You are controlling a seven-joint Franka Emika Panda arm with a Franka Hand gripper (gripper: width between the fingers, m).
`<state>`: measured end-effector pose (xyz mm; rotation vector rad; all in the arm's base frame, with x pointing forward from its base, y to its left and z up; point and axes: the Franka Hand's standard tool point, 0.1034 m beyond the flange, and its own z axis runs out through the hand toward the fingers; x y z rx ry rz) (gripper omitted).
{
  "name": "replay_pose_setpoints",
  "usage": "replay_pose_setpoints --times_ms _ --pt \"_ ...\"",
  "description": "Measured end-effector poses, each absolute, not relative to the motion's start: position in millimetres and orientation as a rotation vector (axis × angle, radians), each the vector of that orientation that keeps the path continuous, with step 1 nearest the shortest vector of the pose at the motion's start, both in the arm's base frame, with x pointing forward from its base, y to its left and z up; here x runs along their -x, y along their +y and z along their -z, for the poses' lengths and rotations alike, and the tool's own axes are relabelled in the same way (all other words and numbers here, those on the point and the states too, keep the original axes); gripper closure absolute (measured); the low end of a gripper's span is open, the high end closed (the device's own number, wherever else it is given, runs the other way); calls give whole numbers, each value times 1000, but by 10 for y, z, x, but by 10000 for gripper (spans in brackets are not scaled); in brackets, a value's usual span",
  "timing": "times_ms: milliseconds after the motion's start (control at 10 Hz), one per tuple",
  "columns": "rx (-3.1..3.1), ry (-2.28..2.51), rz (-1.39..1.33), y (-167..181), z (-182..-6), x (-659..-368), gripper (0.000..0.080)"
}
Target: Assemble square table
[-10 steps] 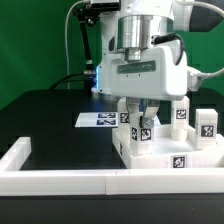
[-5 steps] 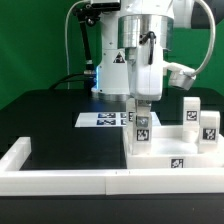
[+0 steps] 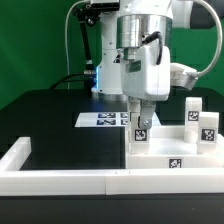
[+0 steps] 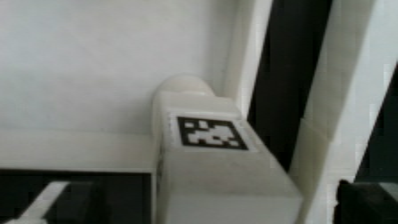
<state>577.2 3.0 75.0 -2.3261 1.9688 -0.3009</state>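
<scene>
The white square slab (image 3: 176,157) lies on the black table at the exterior view's right. My gripper (image 3: 141,122) is open around a white leg (image 3: 142,130) with tags, which stands upright on the slab's near left corner. In the wrist view the leg (image 4: 210,133) runs between my fingers (image 4: 39,205), with the slab (image 4: 89,60) beneath it. Two more legs (image 3: 190,112) (image 3: 209,125) stand on the slab's far right part. A fourth leg is partly in view behind the leg between my fingers.
The marker board (image 3: 102,119) lies on the table behind the slab's left side. The long white rim wall (image 3: 60,181) runs along the front and up the left side (image 3: 15,155). The arm's base stands at the back.
My hand has turned about its upright axis with the leg in it, but only slightly. The slab's far left corner now shows further to the exterior view's right.
</scene>
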Motion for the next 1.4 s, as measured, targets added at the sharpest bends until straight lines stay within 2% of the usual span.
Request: replay_pose_setpoints --times_ms 600,1200,1400 --pt "2859 1201 376 -18 -782 -5806 150" --pt "3067 699 382 59 -780 -5808 150" --pt "3163 382 389 137 -773 -5816 150"
